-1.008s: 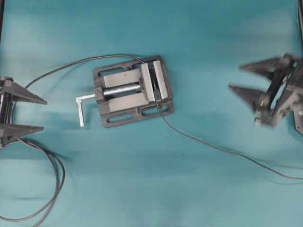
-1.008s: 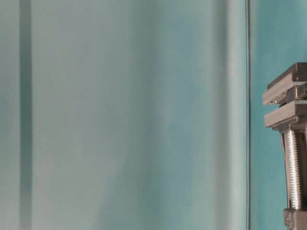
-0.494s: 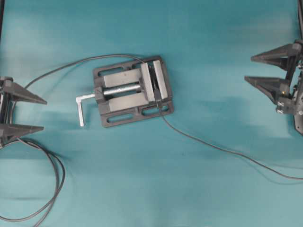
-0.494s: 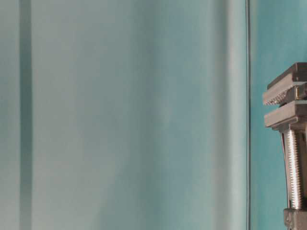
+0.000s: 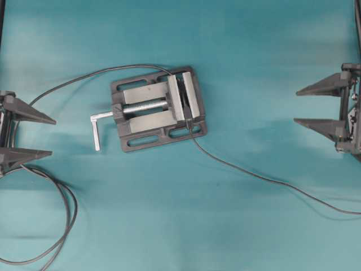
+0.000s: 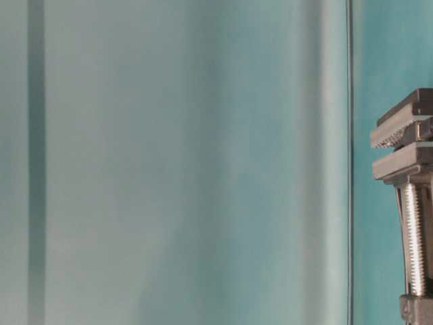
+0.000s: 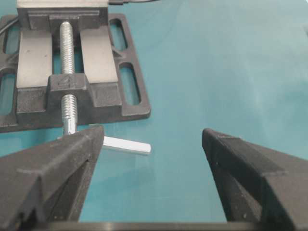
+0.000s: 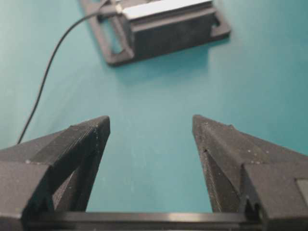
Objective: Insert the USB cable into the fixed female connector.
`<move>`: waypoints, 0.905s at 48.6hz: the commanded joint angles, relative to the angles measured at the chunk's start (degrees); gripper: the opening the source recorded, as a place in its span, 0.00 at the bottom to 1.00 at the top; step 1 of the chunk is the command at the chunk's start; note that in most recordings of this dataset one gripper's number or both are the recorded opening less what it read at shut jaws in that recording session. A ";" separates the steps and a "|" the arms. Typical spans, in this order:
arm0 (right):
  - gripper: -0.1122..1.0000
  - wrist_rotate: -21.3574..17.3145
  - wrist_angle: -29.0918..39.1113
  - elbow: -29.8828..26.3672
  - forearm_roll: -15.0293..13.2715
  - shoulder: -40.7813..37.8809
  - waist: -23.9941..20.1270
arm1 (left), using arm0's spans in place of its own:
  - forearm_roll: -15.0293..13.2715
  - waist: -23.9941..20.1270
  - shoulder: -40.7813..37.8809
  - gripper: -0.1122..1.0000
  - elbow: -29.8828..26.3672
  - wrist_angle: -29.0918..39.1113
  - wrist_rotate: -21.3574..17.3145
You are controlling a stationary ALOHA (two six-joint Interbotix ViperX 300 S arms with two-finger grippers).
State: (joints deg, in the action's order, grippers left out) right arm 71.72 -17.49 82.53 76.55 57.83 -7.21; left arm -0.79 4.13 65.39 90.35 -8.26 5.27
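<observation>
- USB cable (image 5: 265,177) runs from the vise (image 5: 158,109) jaws toward the tabletop's (image 5: 237,56) right edge; apparently plugged already.
- Fixed female connector (image 5: 185,105): clamped in the vise.
- Left claw (image 5: 51,136), right claw (image 5: 297,106): spread wide, empty, well apart from the vise.
- Confirm seating; avoid snagging the cable.

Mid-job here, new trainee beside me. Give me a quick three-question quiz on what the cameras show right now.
1. Fill in: the left claw and the right claw are both ___.
2. True or false: the left claw is gripping the USB cable.
3. On the vise, the silver handle sticks out toward: A) the left claw, B) the right claw, C) straight up at the overhead camera.

Key: 1 open; 2 false; 3 A.
</observation>
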 commanded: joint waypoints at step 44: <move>0.77 0.18 4.83 0.44 -0.97 -0.26 0.00 | 0.18 -0.18 -0.70 0.98 -0.62 -0.53 0.09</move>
State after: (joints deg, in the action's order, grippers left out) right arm 71.98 -13.27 84.11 76.03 57.83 -7.21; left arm -0.70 4.13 65.39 90.35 -8.35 5.27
